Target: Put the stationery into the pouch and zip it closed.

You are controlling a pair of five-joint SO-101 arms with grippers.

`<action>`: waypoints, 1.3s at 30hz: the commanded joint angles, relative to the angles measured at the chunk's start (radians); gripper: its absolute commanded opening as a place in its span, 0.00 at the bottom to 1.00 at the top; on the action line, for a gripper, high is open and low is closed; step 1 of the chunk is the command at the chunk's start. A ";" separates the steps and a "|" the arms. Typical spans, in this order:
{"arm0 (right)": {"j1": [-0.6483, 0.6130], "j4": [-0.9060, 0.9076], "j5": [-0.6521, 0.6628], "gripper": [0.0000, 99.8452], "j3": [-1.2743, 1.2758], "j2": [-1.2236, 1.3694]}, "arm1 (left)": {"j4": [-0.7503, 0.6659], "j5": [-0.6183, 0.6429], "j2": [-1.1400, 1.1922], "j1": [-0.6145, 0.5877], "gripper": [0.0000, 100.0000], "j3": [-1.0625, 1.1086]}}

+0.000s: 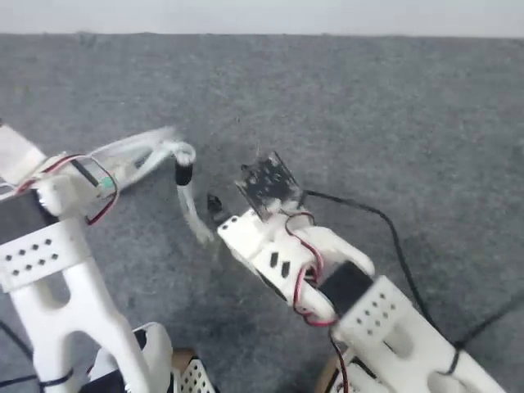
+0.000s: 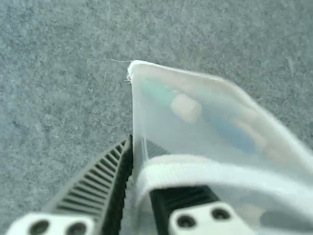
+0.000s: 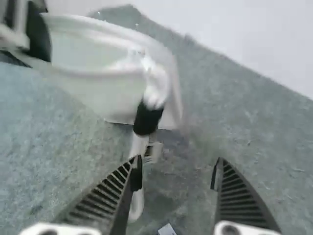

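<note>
Here, grey carpeted table (image 1: 368, 106), pale wall (image 1: 262, 16) behind, translucent pouch (image 1: 135, 155) held above.

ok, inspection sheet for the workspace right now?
Surface: grey fuzzy mat.
Job's things: see-through pouch with stationery inside; its pull cord with a black bead hangs down; zip state unclear.
Clutter: nothing seen.
Claws: left claw shut on the pouch edge; right claw open, cord beside one finger, not gripped.
Cables: black cable across the mat; red wires on the arm.
Surroundings: pale wall behind.
</note>
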 commanded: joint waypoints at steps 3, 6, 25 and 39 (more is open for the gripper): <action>0.013 0.035 0.011 0.22 -0.023 -0.081 | -0.029 0.009 0.000 -0.011 0.01 -0.024; 0.013 0.035 0.011 0.22 -0.023 -0.047 | -0.029 0.009 0.000 -0.012 0.01 -0.024; 0.013 0.035 0.180 0.22 -0.114 0.463 | -0.057 0.009 0.002 -0.078 0.01 -0.019; 0.013 0.031 0.256 0.22 -0.203 0.733 | -0.057 0.009 0.002 -0.078 0.01 -0.018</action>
